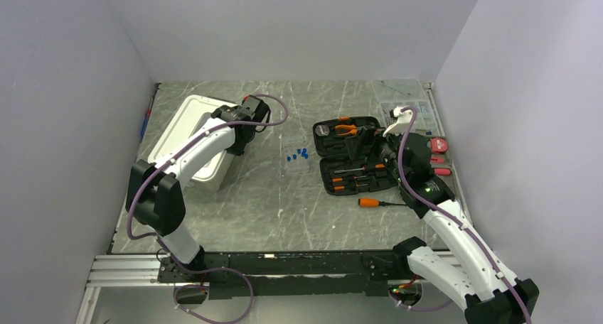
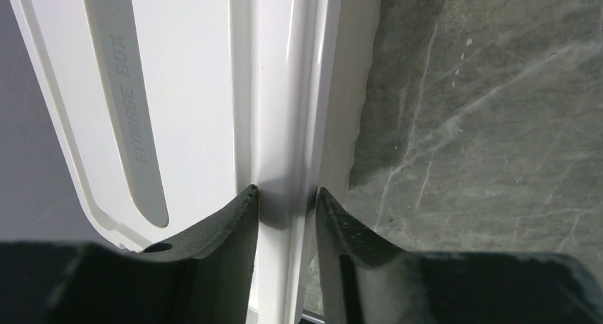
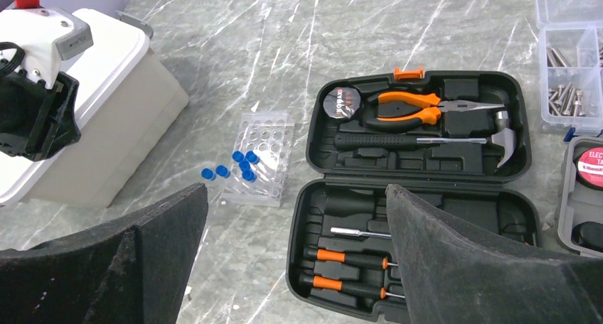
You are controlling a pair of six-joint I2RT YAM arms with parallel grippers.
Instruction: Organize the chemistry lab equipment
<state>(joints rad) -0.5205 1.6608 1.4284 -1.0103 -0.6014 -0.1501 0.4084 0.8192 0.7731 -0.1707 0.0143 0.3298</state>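
The left gripper (image 2: 284, 196) is down at the right rim of the white box (image 2: 192, 89), which sits at the table's (image 1: 284, 217) left side. Its two fingers (image 2: 231, 228) are on either side of the raised edge of the lid, opening. The right gripper (image 3: 295, 192) hangs in the air above the open black case (image 3: 419, 196), fingers spread wide with nothing between them. The clear rack (image 3: 264, 143) lies flat on the table between the box and the case, just beside the case's left edge and apart from the box. The blue caps (image 3: 244, 165) are spread across the middle of the rack: all six are over the rack, and none rest on the table. From above, the caps show as a small blue cluster mid-table, well apart from both grippers. The case holds pliers, a hammer and orange-handled drivers. A loose screwdriver (image 1: 380, 202) lies on the table just in front of the case. A clear parts box (image 3: 569, 54) with screws sits at the far right, and a grey tray with a tape roll (image 3: 590, 164) lies right of the case.
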